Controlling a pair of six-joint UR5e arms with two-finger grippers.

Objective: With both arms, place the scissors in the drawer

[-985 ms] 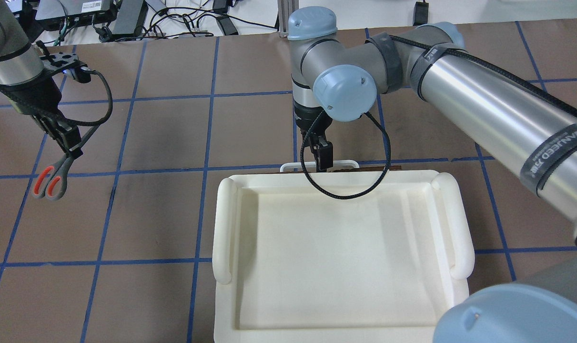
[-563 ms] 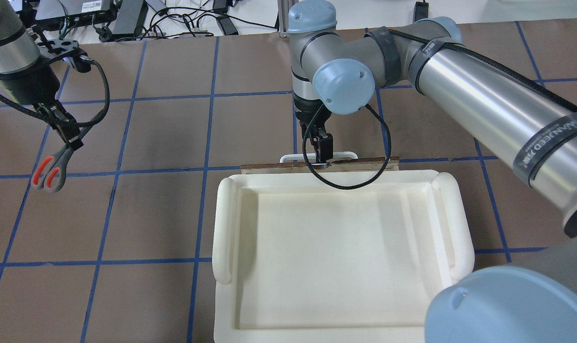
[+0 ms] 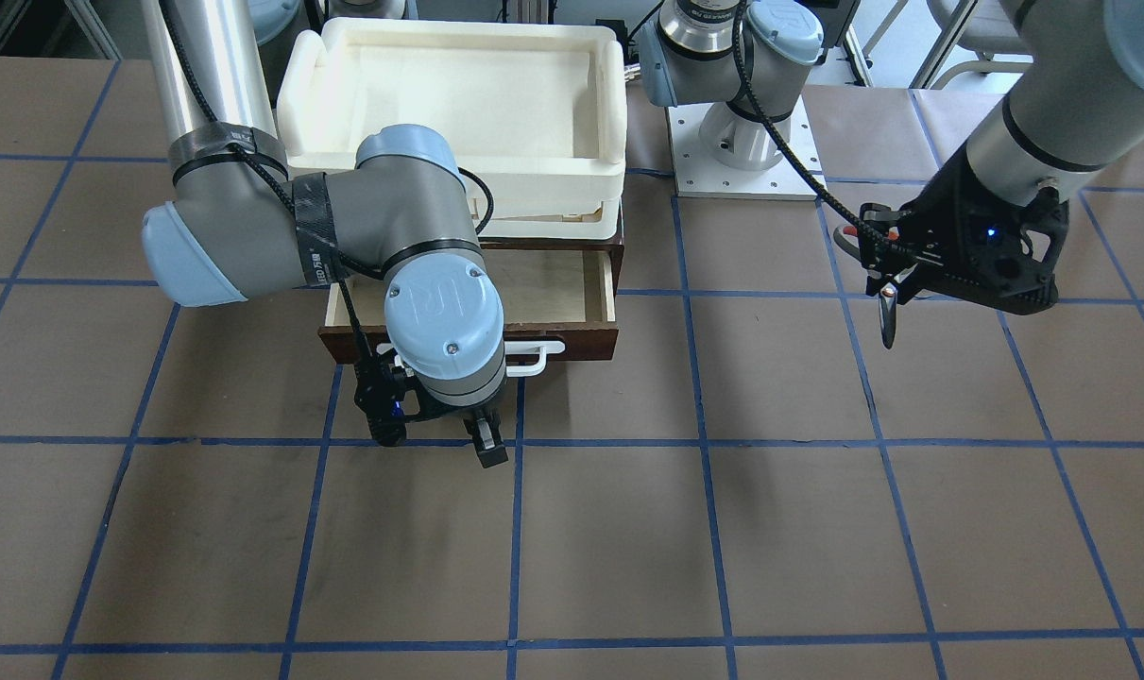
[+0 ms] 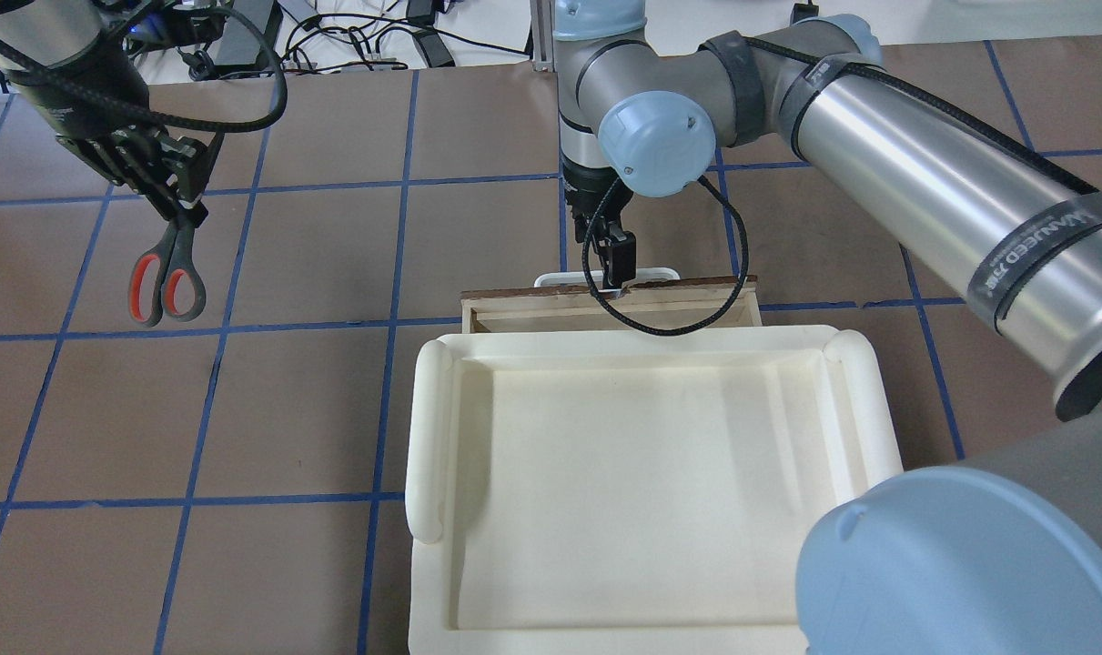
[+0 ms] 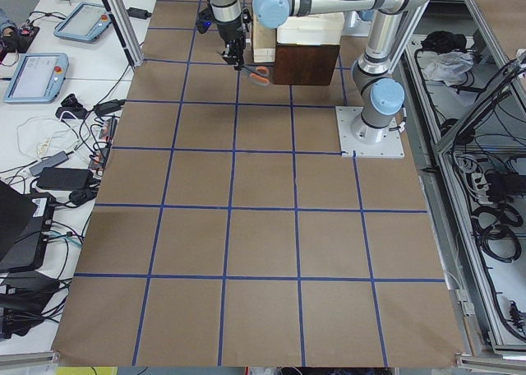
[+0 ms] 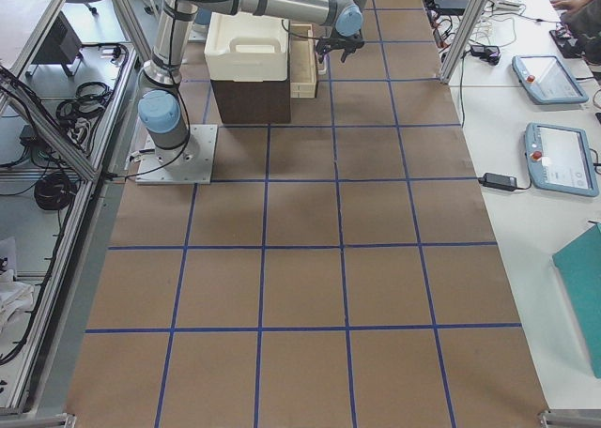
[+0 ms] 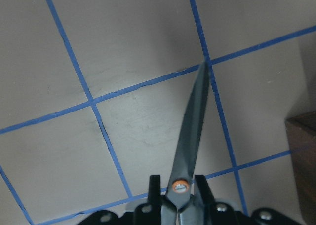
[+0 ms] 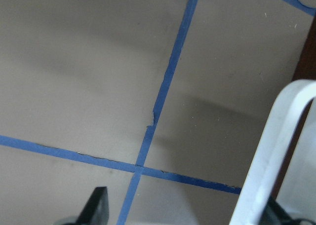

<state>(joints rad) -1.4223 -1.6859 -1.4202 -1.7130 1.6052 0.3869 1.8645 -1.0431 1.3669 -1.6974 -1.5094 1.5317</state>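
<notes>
Drawer point(image 3: 581, 338) under the white tray point(image 4: 428, 428) is only partly out, pale inside showing. Right gripper point(image 4: 619, 273) has its fingers apart w/ the white handle point(image 8: 274, 151) between them, hooked, not clamped. So we pull straight along its run, no twist. Left gripper point(image 4: 185, 211), clamped at the pivot, holds the scissors point(image 4: 163, 282) in the air, well left of the drawer. We'd lower them flat into the opening before letting go.

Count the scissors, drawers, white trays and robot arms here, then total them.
Scissors: 1
Drawer: 1
White tray: 1
Robot arms: 2, the left arm and the right arm
Total: 5
</notes>
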